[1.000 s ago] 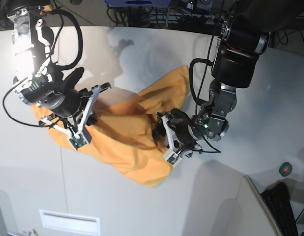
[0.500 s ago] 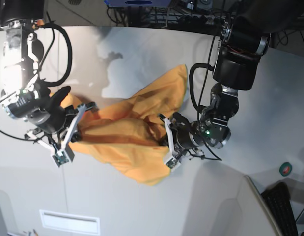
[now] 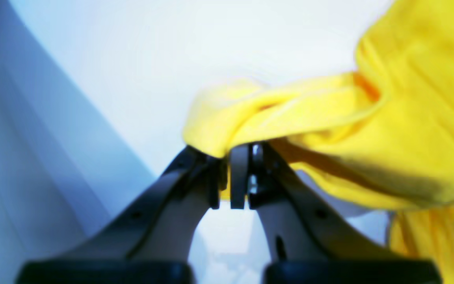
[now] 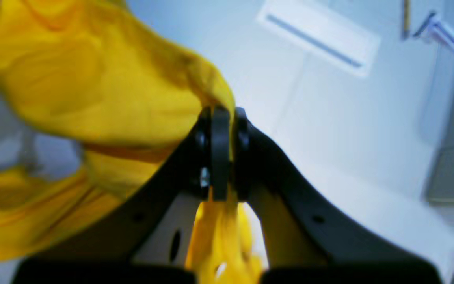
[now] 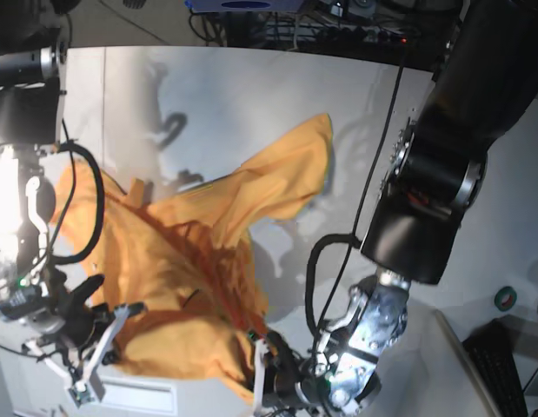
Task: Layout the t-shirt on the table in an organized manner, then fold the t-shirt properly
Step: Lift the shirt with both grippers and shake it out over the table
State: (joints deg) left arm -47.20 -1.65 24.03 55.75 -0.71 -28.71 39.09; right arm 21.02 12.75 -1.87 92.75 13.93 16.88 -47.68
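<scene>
The light-orange t-shirt [image 5: 208, 261] hangs stretched between my two grippers over the pale table [image 5: 251, 95], with one end trailing toward the far side. My left gripper [image 5: 258, 360] sits low in the base view, shut on a bunched edge of the shirt. In the left wrist view the gripper [image 3: 233, 156] pinches the fabric [image 3: 408, 138]. My right gripper [image 5: 121, 317] at lower left is shut on another edge. In the right wrist view the gripper [image 4: 221, 114] clamps the cloth [image 4: 93, 86]. No dark markings show.
A green tape roll [image 5: 507, 298] and a black keyboard [image 5: 503, 365] lie at the right edge. A white slotted label [image 4: 317, 37] sits on the table near the front edge. Cables run along the far side.
Both arms have moved toward the table's near edge, down in the base view, each still holding the shirt. The shirt has been pulled along, lifted and stretched out between them.
</scene>
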